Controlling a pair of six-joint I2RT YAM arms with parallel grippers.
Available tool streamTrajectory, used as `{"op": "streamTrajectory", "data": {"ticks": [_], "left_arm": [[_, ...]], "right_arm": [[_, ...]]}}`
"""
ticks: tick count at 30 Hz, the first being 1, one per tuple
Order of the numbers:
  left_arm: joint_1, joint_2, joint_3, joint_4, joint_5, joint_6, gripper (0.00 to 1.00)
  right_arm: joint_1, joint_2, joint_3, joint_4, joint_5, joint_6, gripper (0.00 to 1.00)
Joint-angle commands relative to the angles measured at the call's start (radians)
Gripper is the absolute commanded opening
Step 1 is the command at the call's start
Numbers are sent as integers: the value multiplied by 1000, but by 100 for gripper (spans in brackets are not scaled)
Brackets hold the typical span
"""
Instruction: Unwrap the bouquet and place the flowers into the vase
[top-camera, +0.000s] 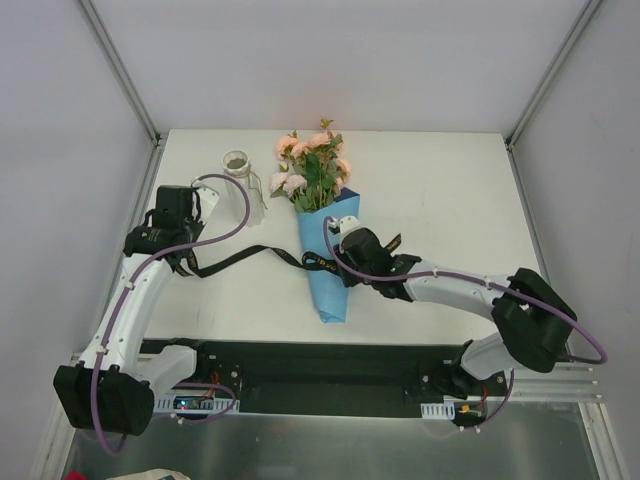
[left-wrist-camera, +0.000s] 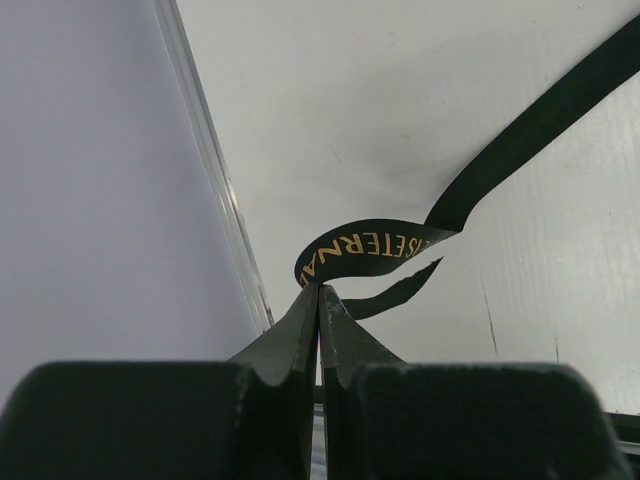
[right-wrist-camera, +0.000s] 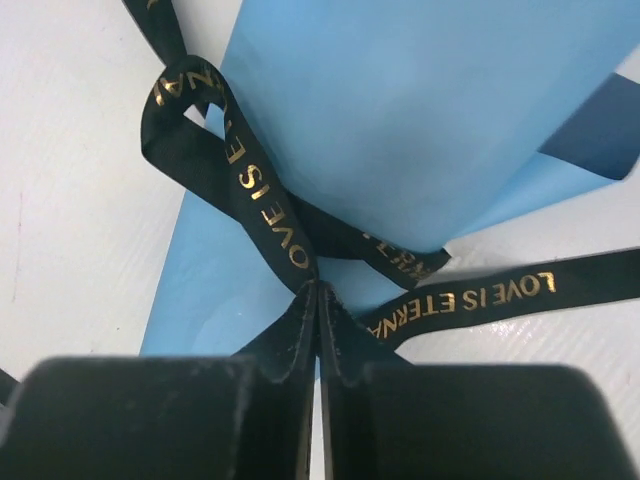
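The left end effector (left-wrist-camera: 318, 300) is pinched on the black ribbon's (left-wrist-camera: 375, 250) free end near the table's (top-camera: 450, 200) left edge. The right end effector (right-wrist-camera: 318, 295) is closed on the ribbon's bow on the bouquet (top-camera: 320, 228), which lies mid-table, roses (top-camera: 310, 165) toward the far edge. 1 vase (top-camera: 245, 190) stands just left of them.

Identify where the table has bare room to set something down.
Widest free patch: right of the bouquet, beyond the right arm. Smaller one: near-left, between ribbon and the near edge. Crowded: far-left, where vase, ribbon and left end effector cluster.
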Motion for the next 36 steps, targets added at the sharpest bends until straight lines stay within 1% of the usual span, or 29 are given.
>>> {"op": "streamTrajectory", "data": {"ticks": [1, 4, 6, 7, 8, 9, 10, 11, 12, 13, 14, 15, 16, 17, 18, 19, 20, 21, 22, 23, 24, 26, 27, 28, 29, 30, 31, 33, 36], "left_arm": [[36, -18, -15, 38, 11, 20, 0], [75, -16, -25, 58, 17, 32, 0], [102, -12, -30, 64, 32, 46, 0], [126, -12, -30, 69, 37, 46, 0], [137, -10, -31, 76, 46, 49, 0], [157, -9, -34, 79, 51, 56, 0], [166, -9, -34, 82, 57, 56, 0], [175, -7, -34, 85, 60, 61, 0], [183, -5, -34, 88, 66, 61, 0], [188, -4, -33, 88, 68, 61, 0], [189, -5, -31, 88, 72, 61, 0], [189, -5, -28, 88, 74, 60, 0], [194, -7, -27, 88, 75, 60, 0], [195, -12, -21, 88, 74, 58, 0], [197, -15, -19, 88, 75, 58, 1], [195, -18, -16, 88, 78, 56, 24], [197, -24, -8, 85, 84, 58, 43], [195, -30, -5, 82, 91, 58, 67], [195, -42, 1, 70, 106, 56, 99], [195, -47, 17, 61, 114, 50, 99], [197, -53, 27, 52, 123, 47, 99], [195, -64, 57, 7, 182, 34, 99], [197, -68, 67, -10, 210, 26, 99], [195, -71, 73, -29, 270, 17, 99], [195, -74, 74, -39, 294, 0, 99], [197, -76, 70, -45, 348, -5, 99], [195, -78, 61, -50, 433, -6, 99], [197, -71, 21, -48, 492, -8, 99], [195, -29, -11, -48, 563, -14, 99]], "right_arm": [[-2, -111, -7, -25, 122, -1, 1], [-29, -201, -39, -43, 193, 9, 1], [-55, -275, -56, -88, 265, 23, 1], [-92, -299, -69, -106, 296, 41, 1], [-115, -341, -72, -129, 367, 60, 1], [-143, -358, -73, -188, 403, 78, 1], [-201, -371, -72, -221, 440, 124, 1], [-230, -391, -69, -252, 502, 144, 1], [-261, -395, -61, -326, 538, 166, 1], [-314, -393, -51, -365, 567, 186, 9], [-339, -375, -23, -413, 625, 230, 20], [-364, -361, -2, -498, 644, 244, 27], [-387, -347, 20, -552, 676, 265, 55], [-388, -323, 64, -606, 740, 304, 67], [-384, -316, 78, -664, 754, 306, 74], [-355, -319, 88, -683, 767, 307, 85], [-324, -347, 89, -677, 776, 255, 89], [-284, -367, 83, -634, 777, 223, 93], [-185, -396, 83, -613, 765, 180, 98], [-136, -402, 86, -568, 741, 93, 100], [-59, -405, 109, -568, 707, 56, 97], [12, -396, 135, -566, 580, -6, 96], [92, -390, 152, -568, 546, -89, 96], [133, -370, 160, -571, 481, -118, 96], [173, -356, 169, -579, 463, -138, 96], [247, -338, 178, -583, 463, -151, 96], [279, -295, 196, -585, 439, -165, 96], [354, -246, 215, -582, 437, -178, 96], [424, -142, 261, -563, 405, -216, 96]]}}
